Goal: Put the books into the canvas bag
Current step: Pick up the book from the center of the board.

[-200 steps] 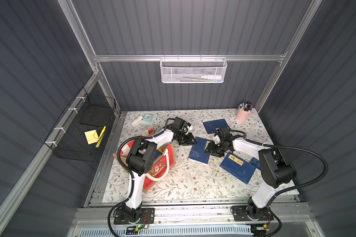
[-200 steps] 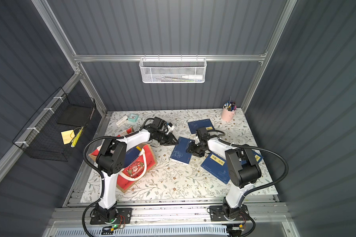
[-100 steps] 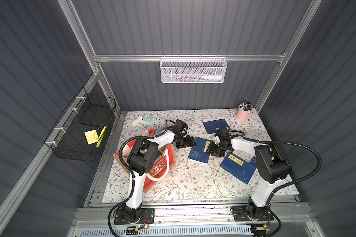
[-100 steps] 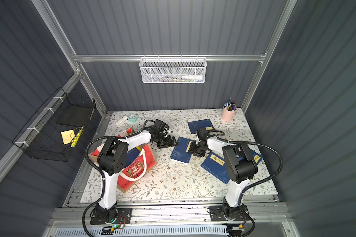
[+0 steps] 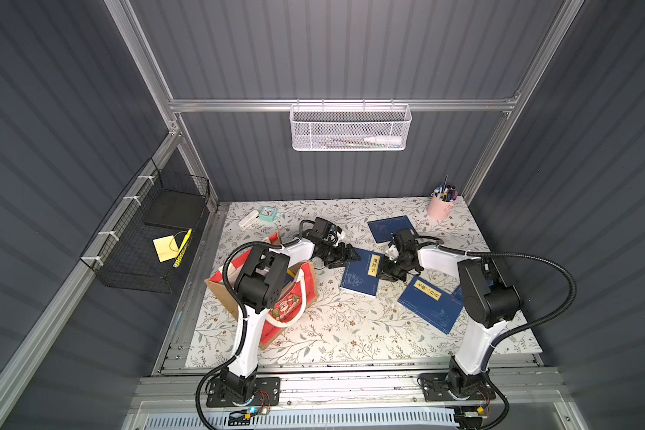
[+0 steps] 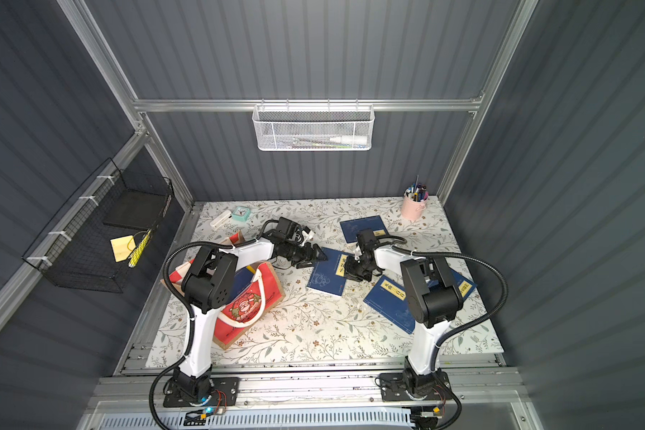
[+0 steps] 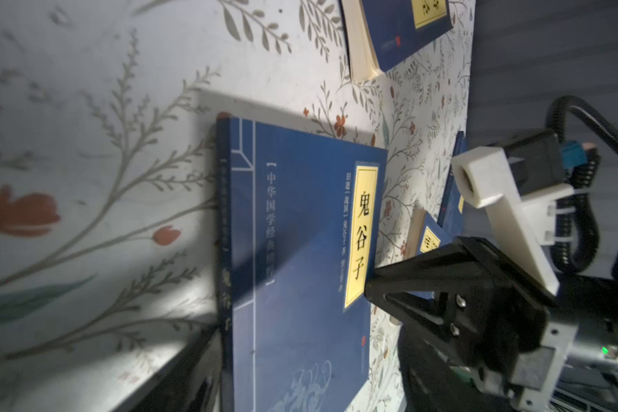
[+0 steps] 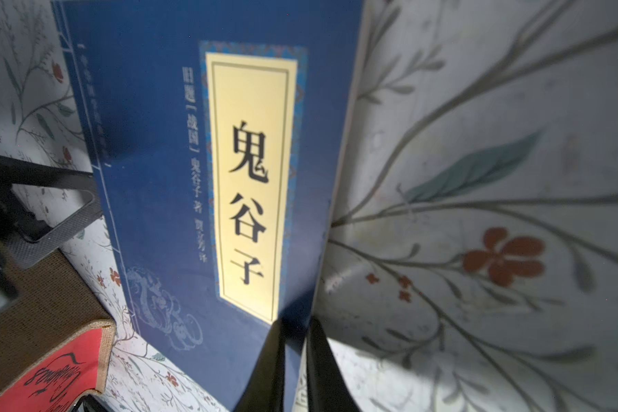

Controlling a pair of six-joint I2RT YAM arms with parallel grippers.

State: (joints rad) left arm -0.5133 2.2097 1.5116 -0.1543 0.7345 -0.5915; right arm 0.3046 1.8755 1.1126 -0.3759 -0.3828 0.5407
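Note:
A navy book (image 5: 362, 273) with a yellow title label lies flat on the floral table between my two grippers. In the right wrist view my right gripper (image 8: 297, 356) is shut on that book's (image 8: 200, 178) long edge beside the label. My left gripper (image 5: 350, 255) stands open at the opposite spine side, and the book (image 7: 300, 232) lies between its fingers. The canvas bag (image 5: 276, 298), tan with red panels and white handles, lies tipped at the left under my left arm, with a navy book (image 6: 241, 283) in its mouth. Other navy books (image 5: 391, 229) (image 5: 431, 303) lie to the right.
A pink pen cup (image 5: 440, 206) stands at the back right. A teal clock (image 5: 267, 213) and a small white case (image 5: 248, 219) sit at the back left. A white mesh basket (image 5: 349, 128) hangs on the back wall and a black wire basket (image 5: 153, 238) on the left wall.
My right gripper has closed on the middle book's edge. My left gripper has opened and come down to the book's spine side.

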